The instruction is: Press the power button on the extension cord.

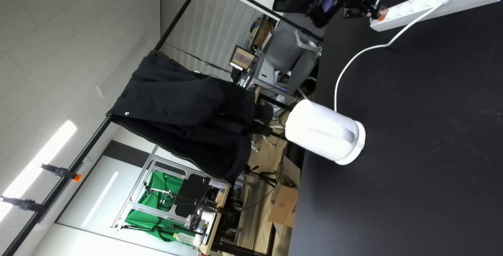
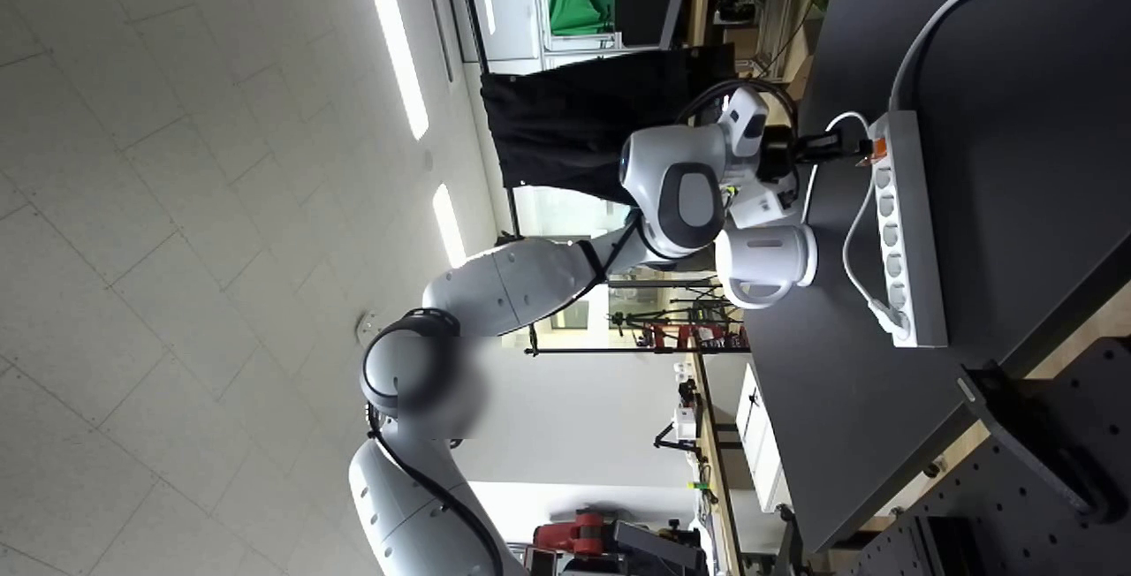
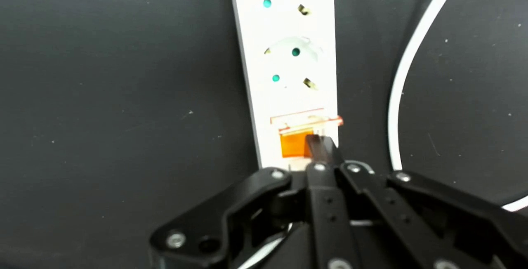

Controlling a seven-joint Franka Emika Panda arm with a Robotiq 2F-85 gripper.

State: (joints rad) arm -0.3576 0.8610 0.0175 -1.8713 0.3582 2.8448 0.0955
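Now we seem ready to push the orange button point(image 3: 293, 144) on the extension cord point(image 3: 290, 64).
Our claw point(image 3: 321, 140) is pressed together, its tip over one side of the button; we can't tell if they touch. The cord lies on the surface point(image 3: 123, 75), so we should press straight down or it may slide.

One long, slim, bar-shaped white plastic extension cord point(image 2: 917, 231), bearing one rectangular orange plastic power button point(image 3: 293, 145) and five uncovered round white sockets point(image 2: 891, 234); one white plastic plug point(image 2: 887, 319); two white cables point(image 3: 394, 124); one white cylindrical plastic kettle point(image 1: 320, 128); one black jointed gripper point(image 3: 324, 147); in an exterior view, two long, bright white ceiling lights point(image 2: 396, 41).
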